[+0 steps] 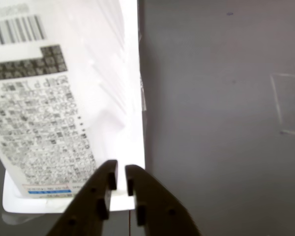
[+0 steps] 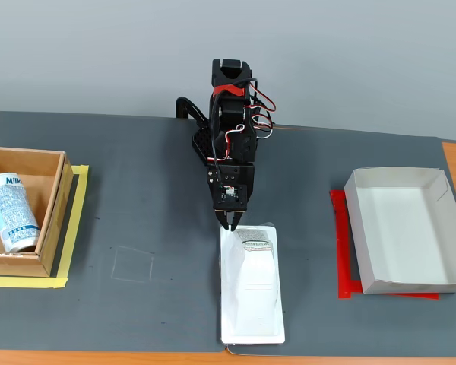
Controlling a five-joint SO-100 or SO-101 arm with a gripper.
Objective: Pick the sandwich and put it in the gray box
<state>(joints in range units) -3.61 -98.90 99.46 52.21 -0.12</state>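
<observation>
The sandwich [image 2: 251,289] is a long white plastic wedge package lying flat on the dark mat near the front edge, its gray label end pointing toward the arm. In the wrist view the sandwich [image 1: 64,98] fills the left side, with barcode and small print showing. My gripper [image 2: 232,224] points down at the package's label end. In the wrist view my gripper [image 1: 121,172] has its dark jaws almost together, pinching the package's thin white rim. The gray box [image 2: 399,176], a shallow light tray, sits empty at the right on red tape.
A brown cardboard box [image 2: 26,156] at the left holds a white-blue milk carton [image 2: 11,213] and is bordered by yellow tape [image 2: 76,220]. A faint square outline [image 2: 133,266] marks the mat left of the sandwich. The orange table edge runs along the front.
</observation>
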